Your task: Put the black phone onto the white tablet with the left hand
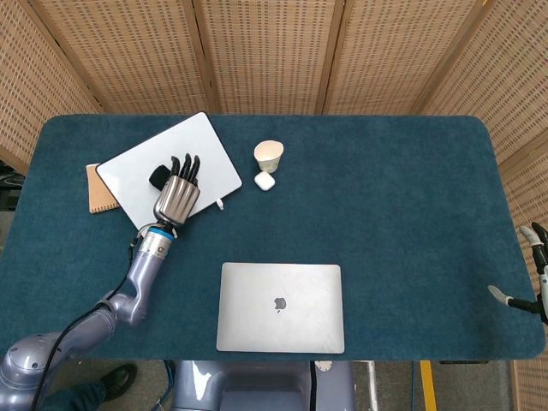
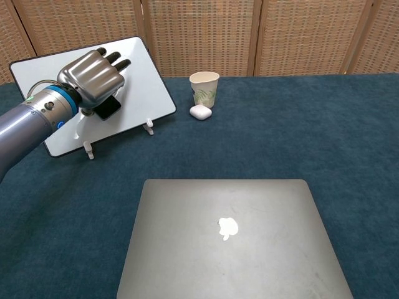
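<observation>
**Phone lying on the tablet**

The table (image 1: 411, 214) is the stage; places are given from the tablet (image 1: 214, 154), which lies at its far left, propped on small feet, so it gives a broad landing face. A closed laptop (image 1: 281, 306) sits nearer the robot. The left hand (image 1: 178, 193) rests over the tablet's middle, fingers stretched out past the phone (image 2: 107, 108); whether the phone already touches the tablet is unclear. The right hand (image 1: 531, 274) idles well apart, fingers spread, empty. A cup (image 1: 269, 156) and earbud case (image 1: 265, 181) stand just beside the tablet.
</observation>
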Available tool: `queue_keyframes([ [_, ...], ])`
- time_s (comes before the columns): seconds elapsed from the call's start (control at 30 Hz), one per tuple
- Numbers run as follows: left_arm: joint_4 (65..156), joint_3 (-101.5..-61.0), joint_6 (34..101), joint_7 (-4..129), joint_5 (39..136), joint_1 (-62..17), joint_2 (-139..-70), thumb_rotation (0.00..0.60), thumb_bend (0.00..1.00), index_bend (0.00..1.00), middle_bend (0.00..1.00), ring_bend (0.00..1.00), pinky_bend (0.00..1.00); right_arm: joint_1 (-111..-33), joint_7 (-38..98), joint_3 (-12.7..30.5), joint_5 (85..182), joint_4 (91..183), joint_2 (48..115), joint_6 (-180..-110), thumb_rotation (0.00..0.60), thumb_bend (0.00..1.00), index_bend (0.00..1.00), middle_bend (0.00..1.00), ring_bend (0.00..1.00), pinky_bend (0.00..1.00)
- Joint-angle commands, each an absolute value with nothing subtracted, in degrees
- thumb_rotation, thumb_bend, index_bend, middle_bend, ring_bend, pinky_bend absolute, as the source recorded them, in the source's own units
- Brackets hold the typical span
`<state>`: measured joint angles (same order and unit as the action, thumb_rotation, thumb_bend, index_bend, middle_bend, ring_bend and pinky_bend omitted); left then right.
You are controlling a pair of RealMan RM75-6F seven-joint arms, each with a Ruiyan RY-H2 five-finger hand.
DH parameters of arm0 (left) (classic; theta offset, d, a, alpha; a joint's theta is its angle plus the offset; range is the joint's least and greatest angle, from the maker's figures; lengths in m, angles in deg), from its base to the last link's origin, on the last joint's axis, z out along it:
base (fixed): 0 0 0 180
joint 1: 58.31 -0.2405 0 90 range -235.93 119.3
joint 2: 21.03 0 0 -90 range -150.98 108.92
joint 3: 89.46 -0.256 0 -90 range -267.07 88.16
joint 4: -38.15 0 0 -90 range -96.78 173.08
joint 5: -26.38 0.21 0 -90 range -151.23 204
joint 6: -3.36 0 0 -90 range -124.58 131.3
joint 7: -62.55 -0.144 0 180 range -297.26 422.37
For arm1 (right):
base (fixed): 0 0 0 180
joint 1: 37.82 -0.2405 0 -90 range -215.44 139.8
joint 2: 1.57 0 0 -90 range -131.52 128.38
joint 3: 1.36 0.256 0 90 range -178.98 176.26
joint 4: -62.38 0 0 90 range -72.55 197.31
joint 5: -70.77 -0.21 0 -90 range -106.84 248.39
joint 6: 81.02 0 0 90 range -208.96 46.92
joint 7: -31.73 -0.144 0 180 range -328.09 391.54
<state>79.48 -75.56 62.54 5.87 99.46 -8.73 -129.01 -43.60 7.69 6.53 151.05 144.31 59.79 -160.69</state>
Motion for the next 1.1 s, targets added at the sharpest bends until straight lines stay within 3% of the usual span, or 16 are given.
queue_keyframes([
  [0.03, 79.78, -75.93, 62.91, 6.13, 99.8, -8.65, -128.84, 0.6, 0.1, 0.0, 0.0, 0.0, 0.02, -43.59, 7.76, 6.5, 151.17, 144.36, 59.79, -160.79, 0.6, 0.0, 0.0, 0.0, 0.0, 0.0],
  [0.3, 83.66, -77.34, 64.43, 6.16, 100.79, -9.23, -127.03, 0.6, 0.0, 0.0, 0.0, 0.0, 0.0, -43.43, 7.62, 6.49, 151.24, 144.49, 59.67, -161.07, 0.6, 0.0, 0.0, 0.0, 0.0, 0.0],
  [0.5, 89.04, -77.26, 66.14, 5.27, 100.77, -10.01, -124.16, 0.6, 0.0, 0.0, 0.0, 0.0, 0.0, -43.45, 7.57, 6.38, 151.54, 144.56, 59.63, -161.13, 0.6, 0.0, 0.0, 0.0, 0.0, 0.0],
  [0.77, 107.81, -77.86, 69.76, 9.05, 102.79, -13.23, -112.37, 0.6, 0.0, 0.0, 0.0, 0.0, 0.0, -43.3, 8.26, 6.19, 152.0, 144.9, 59.66, -161.68, 0.6, 0.0, 0.0, 0.0, 0.0, 0.0],
  [1.1, 131.4, -79.82, 81.67, 25.98, 103.84, -25.85, -95.25, 0.6, 0.0, 0.0, 0.0, 0.0, 0.0, -43.04, 11.46, 5.86, 152.83, 146.15, 60.07, -163.05, 0.6, 0.0, 0.0, 0.0, 0.0, 0.0],
])
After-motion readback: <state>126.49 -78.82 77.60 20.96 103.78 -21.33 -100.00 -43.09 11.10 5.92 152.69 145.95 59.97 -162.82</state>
